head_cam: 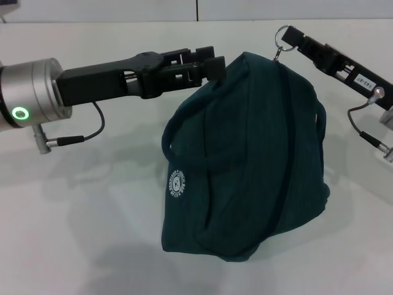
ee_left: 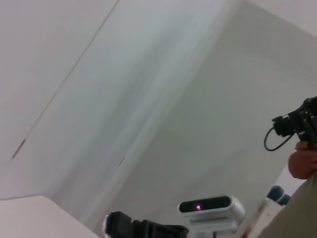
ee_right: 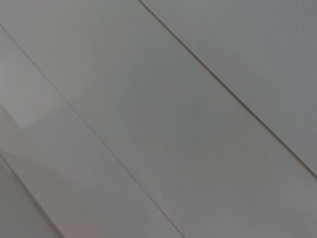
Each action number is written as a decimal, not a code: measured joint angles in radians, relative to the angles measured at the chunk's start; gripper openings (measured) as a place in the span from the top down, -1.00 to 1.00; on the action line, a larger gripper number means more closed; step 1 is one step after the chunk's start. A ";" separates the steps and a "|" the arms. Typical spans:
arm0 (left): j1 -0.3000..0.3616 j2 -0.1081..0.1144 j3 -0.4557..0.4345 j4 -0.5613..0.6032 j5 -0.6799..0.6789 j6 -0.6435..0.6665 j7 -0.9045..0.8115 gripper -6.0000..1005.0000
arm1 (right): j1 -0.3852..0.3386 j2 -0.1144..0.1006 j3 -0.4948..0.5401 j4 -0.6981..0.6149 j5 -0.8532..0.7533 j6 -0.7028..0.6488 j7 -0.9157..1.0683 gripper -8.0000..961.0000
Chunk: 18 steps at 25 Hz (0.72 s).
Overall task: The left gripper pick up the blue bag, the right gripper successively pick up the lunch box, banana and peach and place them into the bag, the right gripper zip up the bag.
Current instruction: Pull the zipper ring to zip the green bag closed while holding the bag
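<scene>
Bright, even overhead light; the blue bag (head_cam: 245,160) casts a soft shadow on the table (head_cam: 73,209).

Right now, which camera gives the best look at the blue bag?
The head view. It shows the whole blue bag held up off the table, the left gripper open at its top edge and the right gripper at the zipper ring. The two wrist views show no bag.

The blue bag (head_cam: 245,166) apparently hangs from right end effector (head_cam: 290,38).
</scene>
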<state>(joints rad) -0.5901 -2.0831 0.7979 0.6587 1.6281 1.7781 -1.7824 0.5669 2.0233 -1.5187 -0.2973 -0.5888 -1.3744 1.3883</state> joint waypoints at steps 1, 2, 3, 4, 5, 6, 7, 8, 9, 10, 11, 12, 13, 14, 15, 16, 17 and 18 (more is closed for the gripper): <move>0.000 0.000 0.000 0.000 0.004 -0.008 0.000 -0.29 | 0.002 0.000 0.000 0.000 -0.001 0.000 0.000 0.97; 0.000 0.000 0.000 0.000 0.008 -0.016 0.000 -0.34 | 0.003 0.000 0.000 0.000 -0.001 0.000 0.000 0.97; 0.000 0.000 0.000 -0.001 0.010 -0.026 0.000 -0.38 | 0.004 0.000 0.000 0.000 -0.002 -0.001 0.000 0.97; 0.000 0.000 0.000 -0.001 0.011 -0.038 0.000 -0.42 | 0.004 0.000 0.000 0.000 -0.002 -0.002 0.000 0.97; -0.001 0.000 0.000 -0.002 0.011 -0.047 -0.001 -0.44 | 0.004 0.000 0.000 0.000 -0.002 -0.004 0.000 0.97; -0.001 0.000 0.000 -0.004 0.012 -0.054 -0.001 -0.46 | 0.004 0.000 0.000 0.000 -0.002 -0.005 0.000 0.97; -0.001 0.000 0.000 -0.007 0.012 -0.058 -0.002 -0.48 | 0.005 0.000 0.000 0.000 -0.002 -0.007 0.001 0.97; -0.001 0.000 0.000 -0.010 0.012 -0.059 -0.002 -0.50 | 0.009 0.001 0.000 -0.001 -0.002 -0.010 0.001 0.97; -0.003 0.000 0.000 -0.015 0.012 -0.062 -0.002 -0.51 | 0.013 0.002 -0.004 -0.002 -0.002 -0.014 0.001 0.97; -0.005 0.000 0.000 -0.017 0.013 -0.064 -0.002 -0.51 | 0.019 0.002 -0.010 -0.002 -0.002 -0.020 0.002 0.97; -0.006 0.001 0.000 -0.018 0.014 -0.067 -0.002 -0.51 | 0.023 0.003 -0.015 -0.002 -0.001 -0.025 0.002 0.97; -0.007 0.001 0.000 -0.019 0.016 -0.071 -0.002 -0.51 | 0.030 0.003 -0.021 -0.003 0.000 -0.032 0.002 0.97; -0.007 0.001 0.000 -0.019 0.016 -0.074 -0.002 -0.51 | 0.037 0.003 -0.026 -0.003 0.000 -0.038 0.002 0.97; -0.005 0.002 0.000 -0.019 0.017 -0.075 -0.002 -0.51 | 0.042 0.003 -0.029 -0.004 0.000 -0.043 0.002 0.97; -0.005 0.002 0.000 -0.019 0.017 -0.075 -0.002 -0.51 | 0.047 0.004 -0.034 -0.004 0.000 -0.047 0.002 0.97; -0.004 0.002 0.000 -0.019 0.017 -0.075 -0.002 -0.51 | 0.052 0.004 -0.040 -0.004 0.001 -0.050 0.003 0.97; -0.003 0.003 0.000 -0.019 0.018 -0.075 -0.002 -0.51 | 0.056 0.004 -0.042 -0.004 0.001 -0.051 0.003 0.97; -0.001 0.003 0.000 -0.019 0.018 -0.075 -0.002 -0.51 | 0.060 0.005 -0.044 -0.004 0.002 -0.052 0.003 0.97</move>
<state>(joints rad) -0.5910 -2.0796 0.7976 0.6394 1.6460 1.7026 -1.7840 0.6273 2.0278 -1.5624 -0.3012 -0.5867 -1.4260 1.3910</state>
